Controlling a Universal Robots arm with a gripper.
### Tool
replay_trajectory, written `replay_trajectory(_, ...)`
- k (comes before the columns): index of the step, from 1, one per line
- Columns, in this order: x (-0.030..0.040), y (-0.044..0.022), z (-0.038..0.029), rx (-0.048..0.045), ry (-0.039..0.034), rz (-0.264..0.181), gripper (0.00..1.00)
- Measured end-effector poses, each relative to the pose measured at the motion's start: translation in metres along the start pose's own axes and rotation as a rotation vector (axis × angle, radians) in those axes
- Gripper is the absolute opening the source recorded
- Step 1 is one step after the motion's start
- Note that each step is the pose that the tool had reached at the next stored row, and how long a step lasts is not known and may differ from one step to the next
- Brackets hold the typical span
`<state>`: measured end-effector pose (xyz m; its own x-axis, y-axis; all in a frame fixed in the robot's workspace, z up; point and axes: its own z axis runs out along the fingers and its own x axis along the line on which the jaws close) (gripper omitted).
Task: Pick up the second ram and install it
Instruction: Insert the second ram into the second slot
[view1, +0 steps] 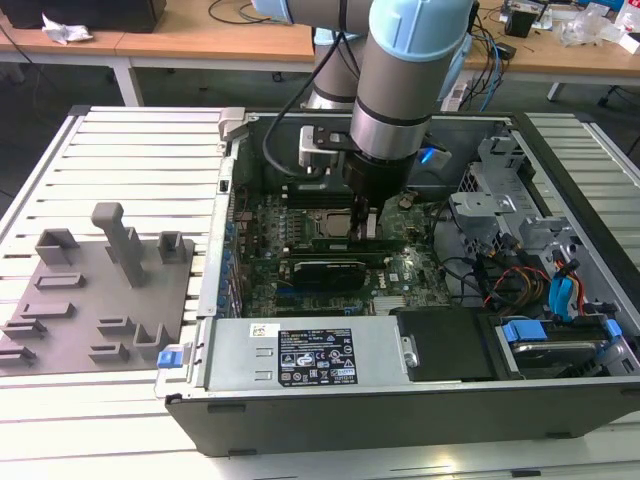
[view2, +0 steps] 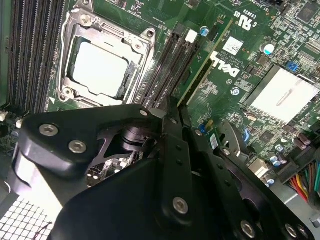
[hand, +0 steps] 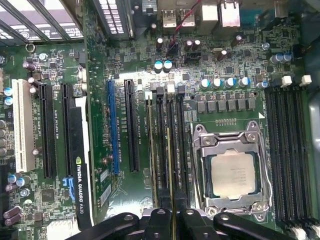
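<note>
- Right between the jaws of the gripper (hand: 172, 220) is the second ram (hand: 168, 165). It's pinched edge-on, and the fingers look closed on it from both sides.
- I'd call this the install step. The stick runs along the black slot rails (hand: 161, 145) straight out ahead of the jaws, with the CPU socket (hand: 232, 172) just to one side.
- I can't tell if it's seated or just hovering over its slot.
- My read is that this step needs the stick dead parallel to the slot and pressed straight down, with no tilt.
- Around the jaws, the open computer case (view1: 230, 130) holds the motherboard (view1: 400, 270), a graphics card (hand: 80, 175) a few slots over, and a cable tangle (view1: 500, 275) further off.
</note>
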<state>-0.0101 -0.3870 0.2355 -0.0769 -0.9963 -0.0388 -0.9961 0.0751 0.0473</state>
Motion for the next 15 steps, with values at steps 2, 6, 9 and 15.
replay_trajectory(2,0.0001,-0.0001,0.0023,0.0,0.0001,0.0,0.13)
replay_trajectory(6,0.0003,-0.0003,0.0074,0.0,0.0,0.0,0.13)
replay_trajectory(9,0.0005,-0.0004,0.0098,-0.0002,0.0008,0.0,0.13)
replay_trajectory(15,-0.0005,0.0007,-0.0136,0.0002,0.0,0.0,0.13)
